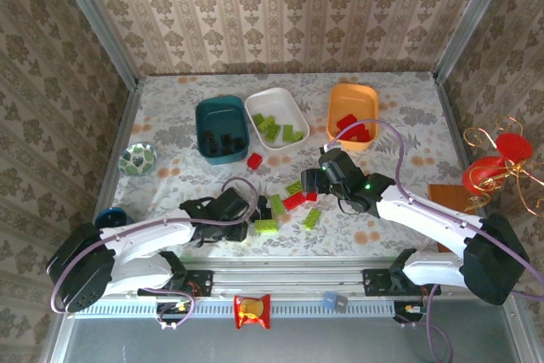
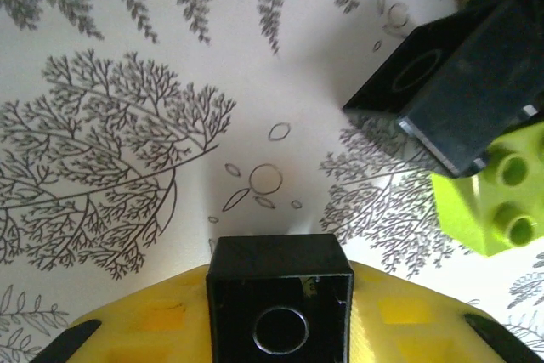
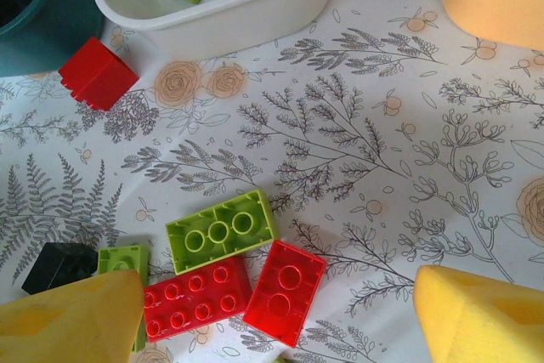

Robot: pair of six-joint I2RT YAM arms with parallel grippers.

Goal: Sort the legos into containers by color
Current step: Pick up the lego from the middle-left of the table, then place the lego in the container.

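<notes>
Three tubs on table (image 1: 408, 125): white tub (image 1: 276, 118) centre, teal tub (image 1: 221, 129) left of it, orange tub (image 1: 353, 115) right of it. Near side of white tub: right hand (image 3: 276, 286), fingers wide apart above loose red legos (image 3: 197, 295). Nearer, left of white tub: left hand (image 1: 245, 214) clamped on black lego (image 2: 280, 295). Inside white tub: green legos (image 1: 274, 127).
</notes>
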